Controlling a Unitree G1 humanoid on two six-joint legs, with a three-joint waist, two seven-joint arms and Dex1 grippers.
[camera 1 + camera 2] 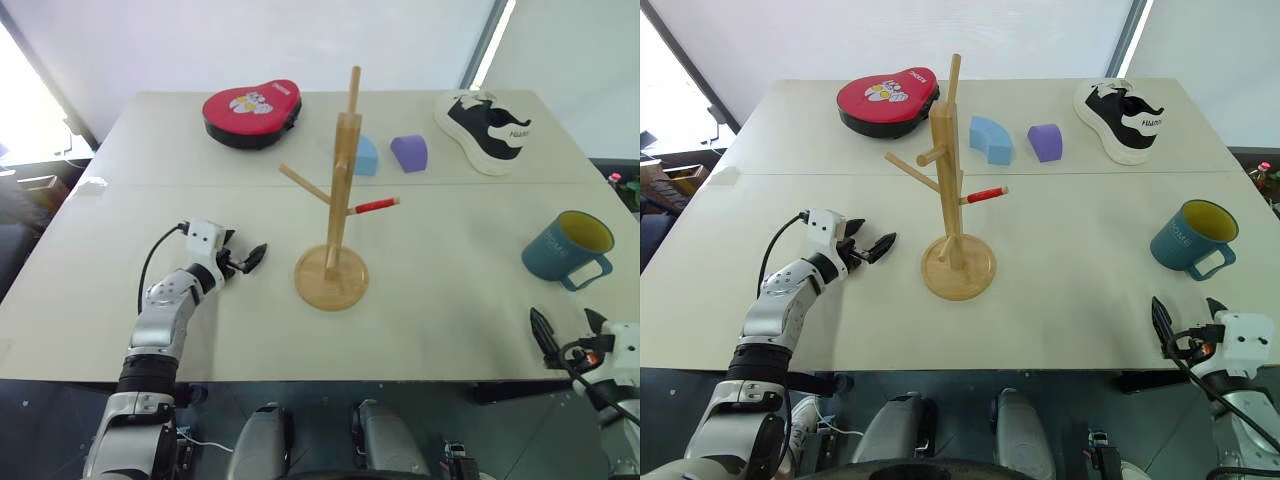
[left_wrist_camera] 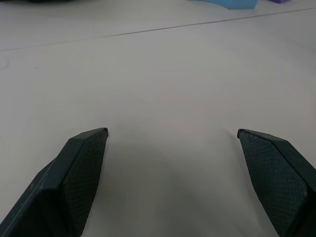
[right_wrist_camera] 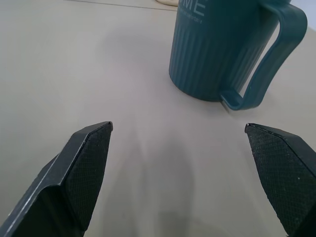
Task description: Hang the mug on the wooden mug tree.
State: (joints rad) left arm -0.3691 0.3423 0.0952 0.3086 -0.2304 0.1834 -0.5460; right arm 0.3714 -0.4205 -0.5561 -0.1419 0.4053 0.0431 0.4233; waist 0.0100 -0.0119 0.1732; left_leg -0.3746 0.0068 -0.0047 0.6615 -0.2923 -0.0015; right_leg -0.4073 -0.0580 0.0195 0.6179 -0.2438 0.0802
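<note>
The teal-blue mug [image 1: 566, 249] with a yellow inside stands upright on the right side of the table, its loop handle turned toward the front edge. In the right wrist view the mug [image 3: 222, 54] rises just beyond the fingers. My right gripper [image 1: 568, 328] is open at the table's front right edge, short of the mug, with nothing between its fingers. The wooden mug tree [image 1: 338, 205] stands mid-table on its round base, one peg red-tipped. Left of that base, my left gripper [image 1: 247, 260] hovers open and empty over bare table.
Along the far edge lie a red and black pad [image 1: 251, 113], a small blue block [image 1: 366, 156], a purple block [image 1: 409, 152] and a black and white shoe [image 1: 487, 129]. A seam [image 1: 180, 186] crosses the table [image 1: 450, 310] behind the tree.
</note>
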